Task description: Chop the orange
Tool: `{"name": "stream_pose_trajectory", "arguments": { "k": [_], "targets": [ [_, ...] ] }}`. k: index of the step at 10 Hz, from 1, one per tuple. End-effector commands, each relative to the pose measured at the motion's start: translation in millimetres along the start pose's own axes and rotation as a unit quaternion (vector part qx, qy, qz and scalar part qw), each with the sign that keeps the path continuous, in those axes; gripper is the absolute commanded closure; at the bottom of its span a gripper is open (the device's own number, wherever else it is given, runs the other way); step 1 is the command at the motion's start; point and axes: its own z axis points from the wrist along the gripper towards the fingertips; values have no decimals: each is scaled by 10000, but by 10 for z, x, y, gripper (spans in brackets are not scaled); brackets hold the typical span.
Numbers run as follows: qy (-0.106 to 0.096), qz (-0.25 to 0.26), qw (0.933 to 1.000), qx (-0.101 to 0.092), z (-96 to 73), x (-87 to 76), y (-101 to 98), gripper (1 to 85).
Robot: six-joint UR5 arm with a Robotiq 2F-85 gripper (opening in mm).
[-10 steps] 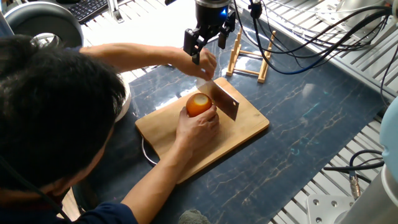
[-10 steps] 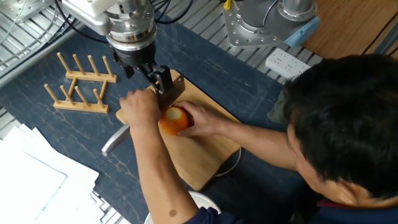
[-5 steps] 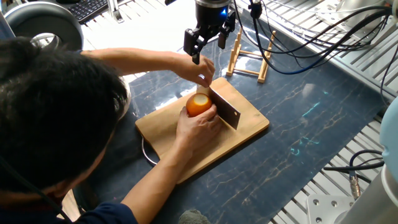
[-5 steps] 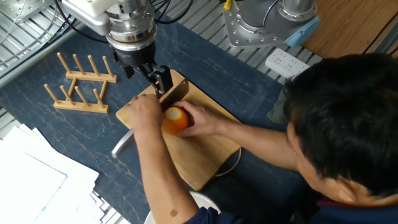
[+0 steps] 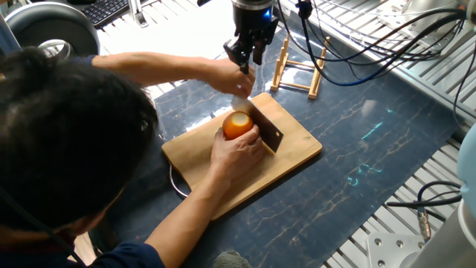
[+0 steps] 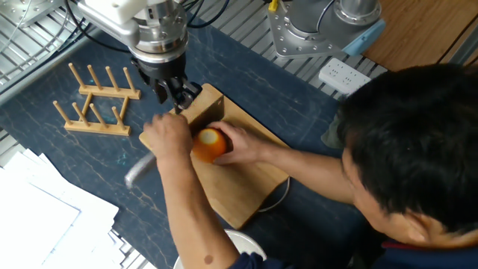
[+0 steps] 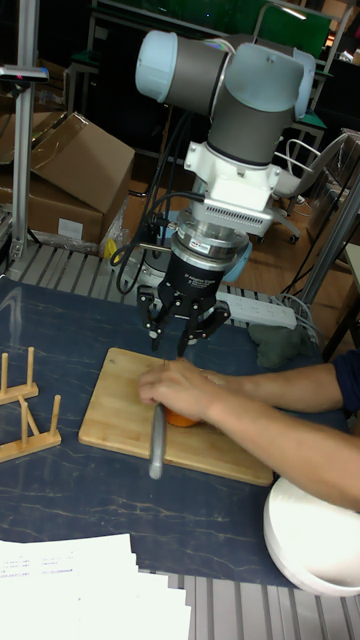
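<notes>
The orange (image 5: pixel 238 125) sits whole on the wooden cutting board (image 5: pixel 297 149), its pale flat-cut top facing up, steadied by a person's hand. The person's other hand holds a cleaver-like knife (image 5: pixel 265 128) with its blade edge-down right beside the orange. My gripper (image 5: pixel 249 58) hangs just above that hand, partly open and still closing, with nothing between its fingers. In the other fixed view the orange (image 6: pixel 211 143) shows between both hands, below the gripper (image 6: pixel 176 96). In the tall fixed view the gripper (image 7: pixel 186 338) hovers over the hands, and the orange (image 7: pixel 180 418) is mostly covered.
A wooden peg rack (image 5: pixel 297 71) stands behind the board. A white bowl (image 7: pixel 315 535) sits near the front right, papers (image 6: pixel 37 217) lie at the table's edge. The person's head and arms fill the near side.
The gripper has partly closed its fingers and shifted slightly above the hand. The person's hand has kept the knife about where it was, so the blade still sits right beside the orange.
</notes>
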Motion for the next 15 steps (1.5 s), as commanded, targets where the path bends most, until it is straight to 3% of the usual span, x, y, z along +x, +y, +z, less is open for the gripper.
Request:
{"name": "stream_pose_trajectory", "arguments": {
  "k": [1,15],
  "targets": [
    [-10,-32,10000,31,-14,-16,18,843],
    [-41,22,10000,25,-32,-19,19,843]
  ]
}}
